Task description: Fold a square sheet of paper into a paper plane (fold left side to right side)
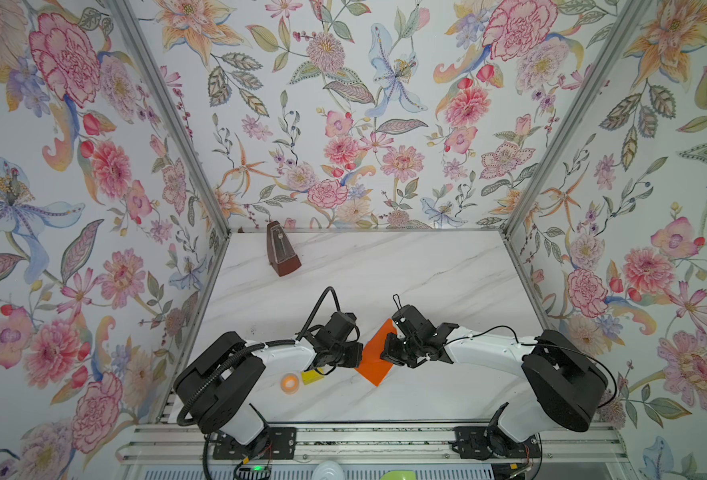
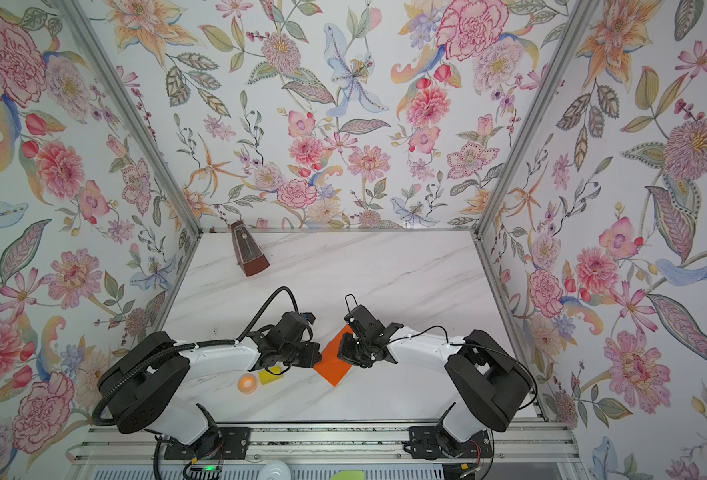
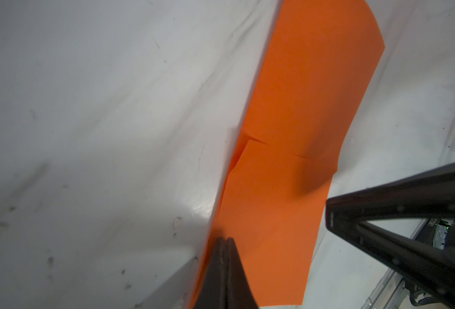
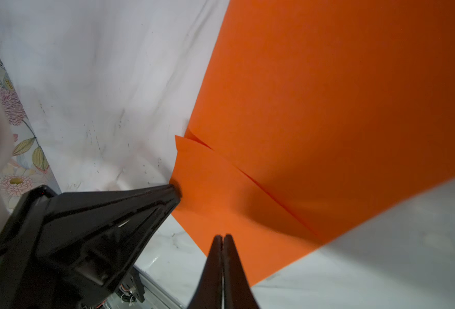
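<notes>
The square sheet of paper (image 1: 374, 359) (image 2: 334, 369) is bright orange and lies folded to a narrower shape on the marble table, between my two grippers. In the left wrist view the paper (image 3: 301, 93) shows two flaps meeting at a short seam. No dart shape of a paper plane is in view. My left gripper (image 3: 225, 239) (image 1: 359, 358) is shut, its tip down on the paper's left edge. My right gripper (image 4: 223, 236) (image 1: 385, 353) is shut too, its tip over the paper (image 4: 314, 107) near its right side. Nothing sits between either pair of jaws.
A small orange tape ring (image 1: 290, 382) and a yellow block (image 1: 312, 376) lie under the left arm near the front. A brown metronome (image 1: 282, 251) stands at the back left. Flowered walls close the table (image 1: 426, 282) on three sides.
</notes>
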Motion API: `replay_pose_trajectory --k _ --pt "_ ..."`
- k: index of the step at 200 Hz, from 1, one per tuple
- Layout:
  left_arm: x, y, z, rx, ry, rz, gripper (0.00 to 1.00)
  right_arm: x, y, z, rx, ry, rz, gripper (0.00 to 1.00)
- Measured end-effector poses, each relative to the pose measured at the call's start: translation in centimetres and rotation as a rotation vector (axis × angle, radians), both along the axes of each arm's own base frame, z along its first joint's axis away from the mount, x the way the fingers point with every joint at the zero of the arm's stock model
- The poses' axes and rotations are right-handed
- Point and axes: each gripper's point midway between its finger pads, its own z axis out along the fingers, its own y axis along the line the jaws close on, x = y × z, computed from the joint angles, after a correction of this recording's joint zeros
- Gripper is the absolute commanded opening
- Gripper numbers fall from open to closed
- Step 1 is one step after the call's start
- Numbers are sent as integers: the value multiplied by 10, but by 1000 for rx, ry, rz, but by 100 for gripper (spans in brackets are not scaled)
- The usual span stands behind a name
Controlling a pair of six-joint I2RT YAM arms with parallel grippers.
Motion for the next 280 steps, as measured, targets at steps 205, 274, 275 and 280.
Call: replay_pose_trajectory --k 205,274,275,280 --pt "34 43 39 -124 -47 219 57 26 23 -19 16 -115 412 5" --pt "86 29 17 -182 9 192 59 26 23 -19 22 -125 430 5" --pt "87 29 17 -183 10 192 59 26 23 -19 22 -125 430 5" --pt "90 27 17 -188 7 186 59 26 23 -19 22 -125 431 5"
